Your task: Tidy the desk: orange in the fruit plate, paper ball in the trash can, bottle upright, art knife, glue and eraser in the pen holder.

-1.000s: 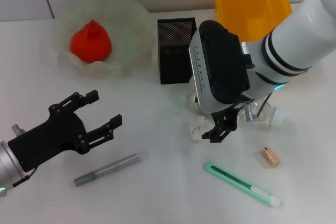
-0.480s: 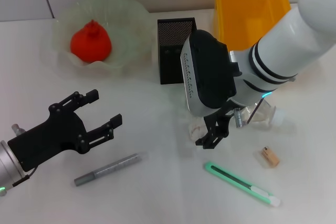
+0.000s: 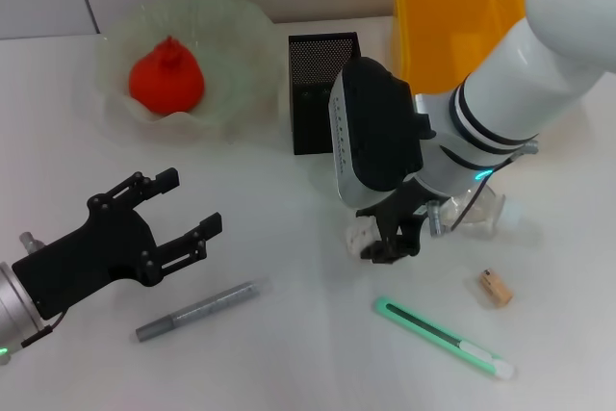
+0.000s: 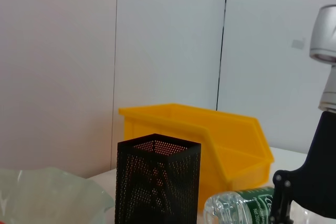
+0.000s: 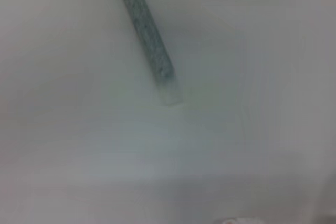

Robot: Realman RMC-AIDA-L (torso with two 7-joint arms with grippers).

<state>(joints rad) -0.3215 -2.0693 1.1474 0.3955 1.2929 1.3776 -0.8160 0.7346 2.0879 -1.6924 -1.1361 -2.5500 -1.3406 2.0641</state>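
The orange [image 3: 166,74] lies in the pale green fruit plate [image 3: 236,31] at the back left. My right gripper [image 3: 393,240] is low over the table, open, with the white paper ball [image 3: 359,235] against its fingers on the side toward the plate. Behind that arm the clear bottle [image 3: 483,213] lies on its side. The tan eraser [image 3: 495,288] and the green art knife [image 3: 443,337] lie in front. The grey glue stick [image 3: 197,310] [image 5: 147,40] lies at the front left. My left gripper [image 3: 183,211] hovers open above it, holding nothing. The black mesh pen holder [image 3: 318,93] [image 4: 157,182] stands at the back.
A yellow bin [image 3: 457,7] [image 4: 210,140] stands at the back right, beside the pen holder. The left wrist view also catches the bottle [image 4: 241,208], the plate's rim [image 4: 52,198] and part of the right arm's black gripper [image 4: 310,182].
My right arm has come down a little, lowering its fingers at the paper ball. The left arm has barely moved.
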